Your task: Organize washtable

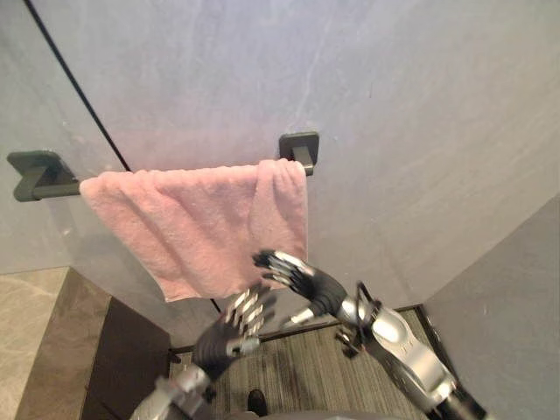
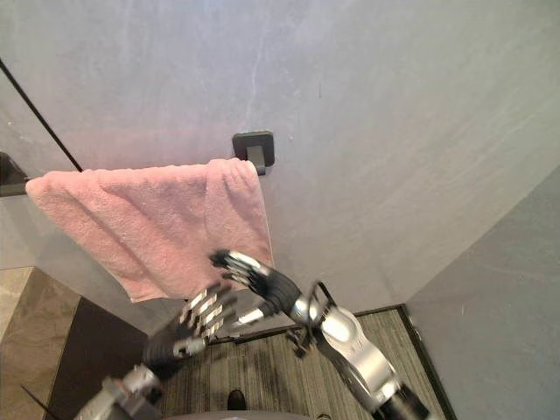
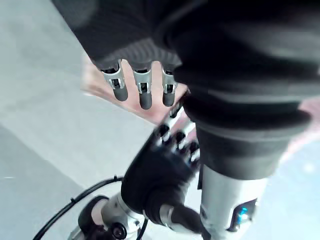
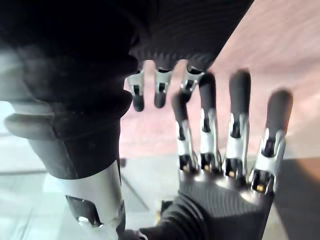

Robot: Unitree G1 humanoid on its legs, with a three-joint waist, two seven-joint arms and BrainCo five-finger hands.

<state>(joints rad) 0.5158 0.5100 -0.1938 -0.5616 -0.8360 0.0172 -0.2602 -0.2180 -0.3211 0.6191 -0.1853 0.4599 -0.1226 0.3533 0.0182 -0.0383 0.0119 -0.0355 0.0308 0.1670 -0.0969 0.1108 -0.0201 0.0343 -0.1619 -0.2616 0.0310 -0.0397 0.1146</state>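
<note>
Head pair, close wrist cameras, all facing the towel (image 1: 197, 223)

A grey, faintly mottled wall (image 1: 394, 79) takes up the upper frame. A thin black line (image 1: 74, 80) slants down its upper left. Striped grey flooring (image 1: 302, 374) lies at bottom centre, a dark brown panel (image 1: 122, 359) left of it, and a beige marbled surface (image 1: 26, 332) at lower left.

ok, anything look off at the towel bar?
Yes: the pink towel hangs askew on the bar, its left edge slanting down to the right, with a fold bunched by the right bracket. Left hand and right hand are near its lower right corner.
</note>
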